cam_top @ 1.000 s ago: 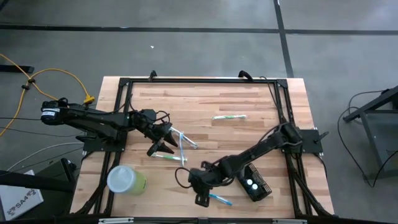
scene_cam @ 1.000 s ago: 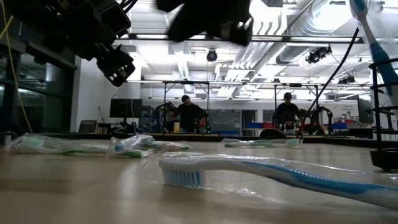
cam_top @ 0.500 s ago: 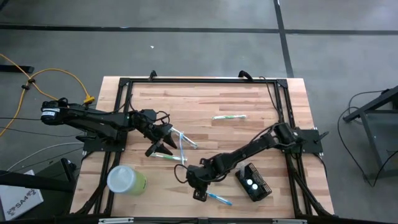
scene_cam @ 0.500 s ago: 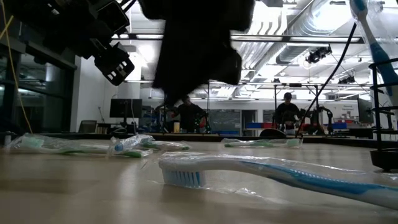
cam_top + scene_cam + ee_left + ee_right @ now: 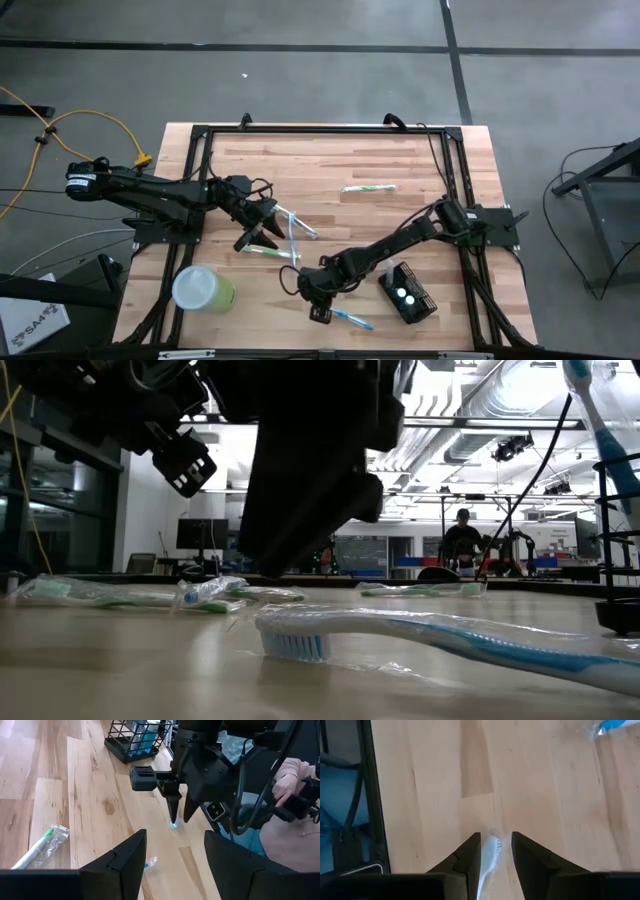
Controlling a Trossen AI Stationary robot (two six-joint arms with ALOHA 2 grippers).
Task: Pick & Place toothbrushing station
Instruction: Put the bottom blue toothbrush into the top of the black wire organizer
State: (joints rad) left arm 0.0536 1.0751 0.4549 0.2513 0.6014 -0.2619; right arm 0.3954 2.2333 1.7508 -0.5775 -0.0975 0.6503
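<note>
The toothbrushing station [image 5: 407,293], a black wire-mesh holder with a blue toothbrush standing in it, sits at the near right of the table [image 5: 132,740]. A wrapped blue toothbrush [image 5: 352,320] lies flat near the front edge. My right gripper [image 5: 320,313] points steeply down over its bristle head [image 5: 492,851]. It is open, with one finger on either side of the head [image 5: 172,825] and still a little above it in the low view [image 5: 275,565]. My left gripper [image 5: 262,235] hovers open at the table's left over other wrapped toothbrushes [image 5: 292,232].
A lime-green cup [image 5: 203,289] lies at the near left. A wrapped green toothbrush [image 5: 368,187] lies at the far middle. A black frame [image 5: 200,180] rings the table. A person's sleeve and hand [image 5: 290,770] show beyond the near edge. Bare wood lies across the table's far half.
My right gripper has come down toward the bristle head of the blue toothbrush and now fills more of the low view. Its finger gap looks unchanged. The toothbrush has not moved.
</note>
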